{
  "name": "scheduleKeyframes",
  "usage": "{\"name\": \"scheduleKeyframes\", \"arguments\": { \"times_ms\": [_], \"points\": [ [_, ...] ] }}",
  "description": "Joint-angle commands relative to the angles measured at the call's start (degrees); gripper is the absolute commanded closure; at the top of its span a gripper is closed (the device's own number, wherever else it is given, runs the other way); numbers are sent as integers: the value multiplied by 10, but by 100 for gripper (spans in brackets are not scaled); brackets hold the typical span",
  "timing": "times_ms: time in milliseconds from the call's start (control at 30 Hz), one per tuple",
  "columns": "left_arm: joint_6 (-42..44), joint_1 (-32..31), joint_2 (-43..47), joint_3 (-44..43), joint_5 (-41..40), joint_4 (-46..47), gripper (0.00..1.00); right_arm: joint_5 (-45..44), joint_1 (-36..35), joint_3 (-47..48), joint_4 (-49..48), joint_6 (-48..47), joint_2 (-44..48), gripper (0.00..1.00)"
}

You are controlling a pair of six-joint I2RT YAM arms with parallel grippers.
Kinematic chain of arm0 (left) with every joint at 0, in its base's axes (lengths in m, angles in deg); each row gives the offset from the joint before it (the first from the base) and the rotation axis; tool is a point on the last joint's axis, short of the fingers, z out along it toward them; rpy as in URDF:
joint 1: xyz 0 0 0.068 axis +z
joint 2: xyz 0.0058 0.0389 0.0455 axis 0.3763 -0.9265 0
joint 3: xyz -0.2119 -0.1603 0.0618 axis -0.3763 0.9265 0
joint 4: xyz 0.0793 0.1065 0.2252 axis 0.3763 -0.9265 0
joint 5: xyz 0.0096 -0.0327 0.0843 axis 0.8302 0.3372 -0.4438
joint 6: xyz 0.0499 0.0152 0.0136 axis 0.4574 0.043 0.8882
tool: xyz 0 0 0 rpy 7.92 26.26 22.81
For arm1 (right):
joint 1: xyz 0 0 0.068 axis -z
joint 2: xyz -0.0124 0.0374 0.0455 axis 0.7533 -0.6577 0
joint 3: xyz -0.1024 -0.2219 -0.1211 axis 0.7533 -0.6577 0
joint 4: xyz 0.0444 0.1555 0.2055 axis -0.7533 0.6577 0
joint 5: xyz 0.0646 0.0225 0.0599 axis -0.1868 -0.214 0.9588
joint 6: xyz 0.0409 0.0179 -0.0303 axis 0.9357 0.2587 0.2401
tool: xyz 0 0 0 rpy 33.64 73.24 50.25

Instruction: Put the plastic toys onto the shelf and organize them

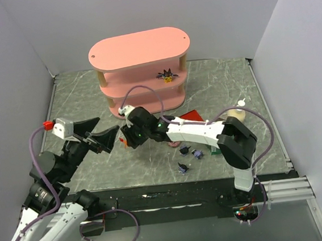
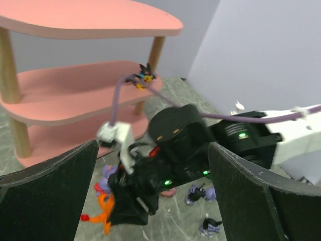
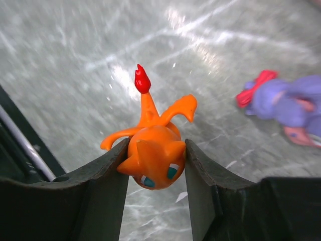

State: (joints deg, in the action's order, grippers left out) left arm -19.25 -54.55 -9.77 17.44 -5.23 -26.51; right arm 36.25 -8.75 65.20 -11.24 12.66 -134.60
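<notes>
The right jaws, half closed, pinch the orange figurine (image 3: 153,160) by its head over the bench (image 3: 60,50), tail pointing outward, with the shelf (image 1: 137,49) near at 12 o'clock, while the left jaws stand wide and empty.

Two arms built of white shells and black joints.
On the right arm (image 1: 193,131) a green light (image 2: 243,134) is lit; lilac cables (image 2: 116,103) are looped along both, a red plug (image 1: 48,125) is fitted on the left arm (image 1: 51,168), and the left gripper (image 1: 108,125) is moulded in black.
</notes>
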Motion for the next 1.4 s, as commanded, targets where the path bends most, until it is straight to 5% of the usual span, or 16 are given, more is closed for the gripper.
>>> {"name": "scheduleKeyframes", "arguments": {
  "times_ms": [0,233,433,733,1100,1367],
  "points": [
    [-48,-2,15,7,-93,2,4,-61,-5,60,73,59,67,100],
    [-72,-2,-28,-6,-113,-34,3,-96,6,83,178,121,126,100],
    [-107,-10,-119,3,-33,-5,28,-157,11,33,209,138,213,100],
    [-51,-154,-213,11,-22,70,48,-202,37,-10,243,142,294,100],
    [86,-322,-292,0,-198,106,65,-186,43,-41,251,134,340,99],
    [180,-387,-332,2,-356,142,63,-179,44,-63,255,131,368,99]
  ]
}}
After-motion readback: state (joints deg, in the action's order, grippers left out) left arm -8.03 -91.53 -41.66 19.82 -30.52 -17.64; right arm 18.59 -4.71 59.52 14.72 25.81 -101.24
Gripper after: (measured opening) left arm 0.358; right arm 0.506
